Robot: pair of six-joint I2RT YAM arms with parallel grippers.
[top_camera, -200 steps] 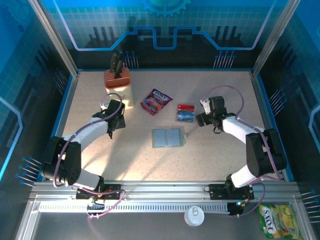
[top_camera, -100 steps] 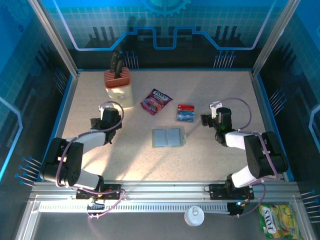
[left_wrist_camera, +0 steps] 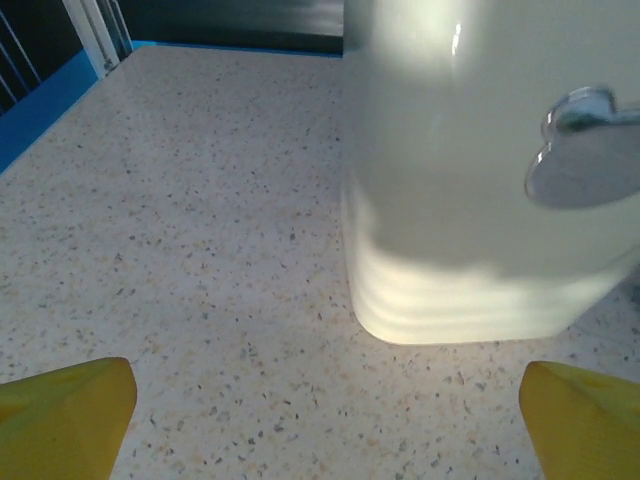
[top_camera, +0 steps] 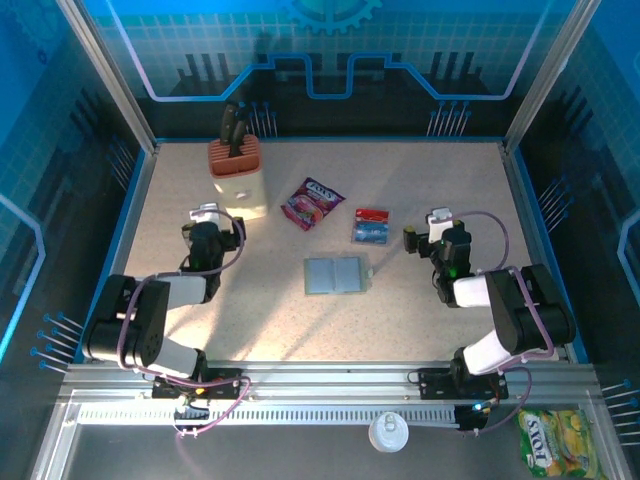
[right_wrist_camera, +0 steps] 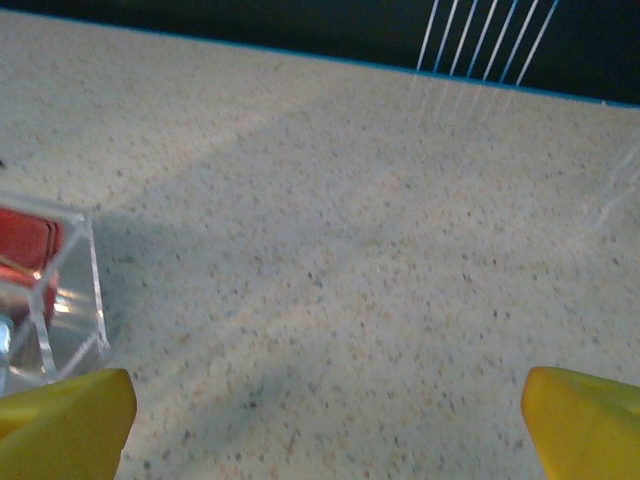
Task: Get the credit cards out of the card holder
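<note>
The card holder (top_camera: 335, 275) lies open and flat at the table's centre, showing two grey-blue panels. A red credit card (top_camera: 372, 214) and a blue one (top_camera: 369, 233) lie together behind it to the right. In the right wrist view the red card (right_wrist_camera: 25, 250) shows at the left edge behind a clear plastic edge. My left gripper (top_camera: 207, 222) (left_wrist_camera: 320, 425) is open, low over the table just before the knife block. My right gripper (top_camera: 436, 228) (right_wrist_camera: 320, 425) is open over bare table, to the right of the cards. Nothing sits between either pair of yellow fingertips (left_wrist_camera: 60, 415) (right_wrist_camera: 585, 420).
A cream knife block (top_camera: 237, 175) (left_wrist_camera: 480, 200) with black handles stands at the back left, close to my left gripper. A pink-purple snack packet (top_camera: 312, 203) lies behind the card holder. Off the table at the front lie a white lid (top_camera: 388, 432) and a yellow-green packet (top_camera: 548, 438).
Both grippers have turned toward the back of the table. The left gripper moved slightly toward the knife block, and the right gripper moved right, away from the cards. Both stayed open.
</note>
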